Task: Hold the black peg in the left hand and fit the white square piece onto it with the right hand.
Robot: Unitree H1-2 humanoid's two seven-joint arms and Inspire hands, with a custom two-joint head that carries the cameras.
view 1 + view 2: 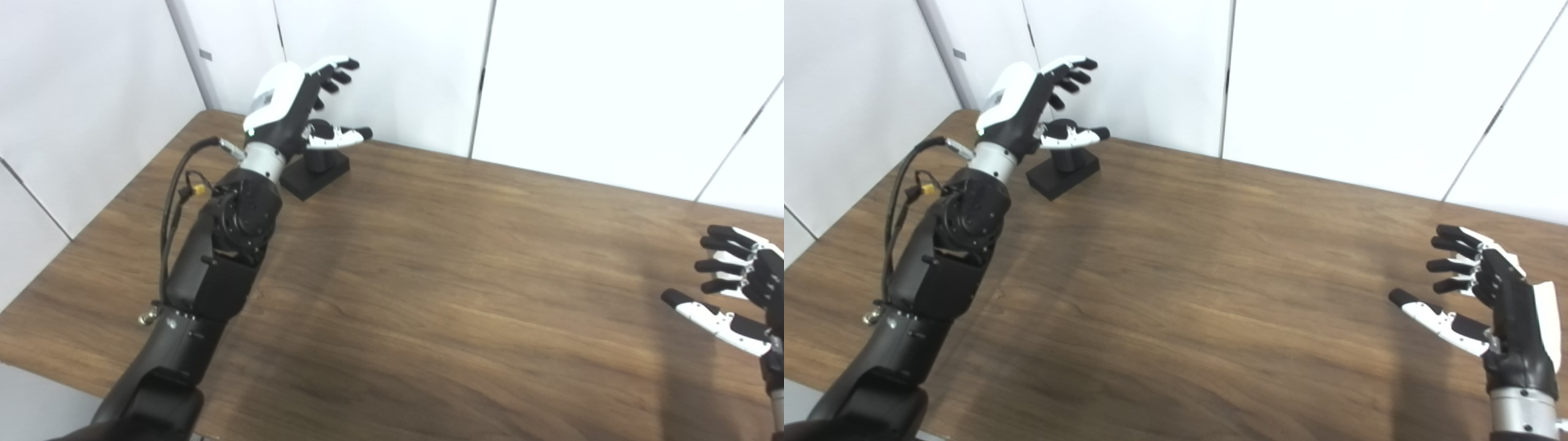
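Reaching step: open left hand [306,104] was held over peg [318,160]; right hand [1488,294] open, empty; closing needed next.

Between your two hands the wooden surface [1188,275] lies bare, so either hand can cross it freely. Your left hand [294,107] hangs spread over the black peg [318,160] near the far left corner, with the white wall panels [392,73] just behind.
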